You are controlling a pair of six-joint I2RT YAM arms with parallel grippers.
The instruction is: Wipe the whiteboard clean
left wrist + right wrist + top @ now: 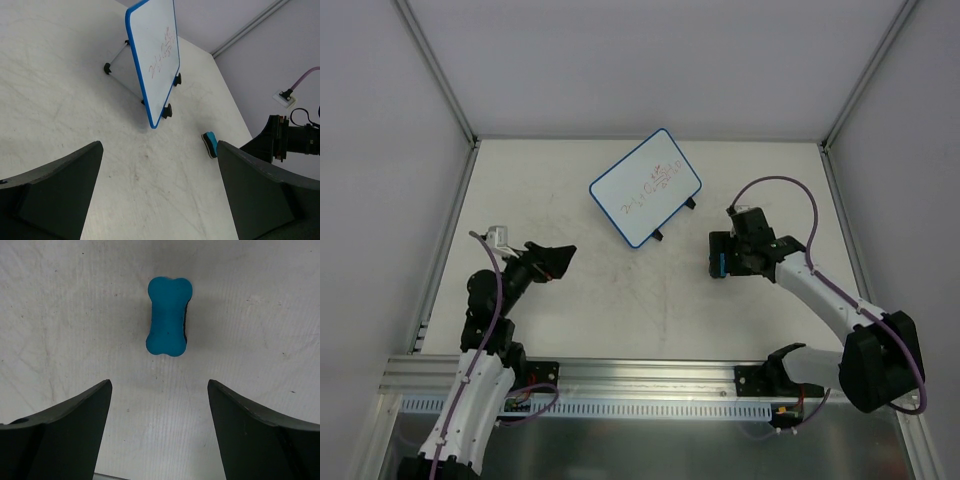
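The whiteboard (pixel 645 187) stands tilted on small black feet at the table's middle back, with a blue rim and red handwriting; it also shows in the left wrist view (pixel 157 55). A small blue eraser block (pixel 169 316) with a black underside lies on the table, also seen in the left wrist view (pixel 210 144). My right gripper (pixel 159 382) is open and empty, pointing down just short of the eraser, to the right of the board (pixel 720 262). My left gripper (pixel 555 258) is open and empty, left of the board and facing it (pixel 159 145).
Grey enclosure walls with metal corner posts (pixel 435 70) close in the table on three sides. An aluminium rail (pixel 620 375) runs along the near edge between the arm bases. The right arm (pixel 285 142) shows at the edge of the left wrist view.
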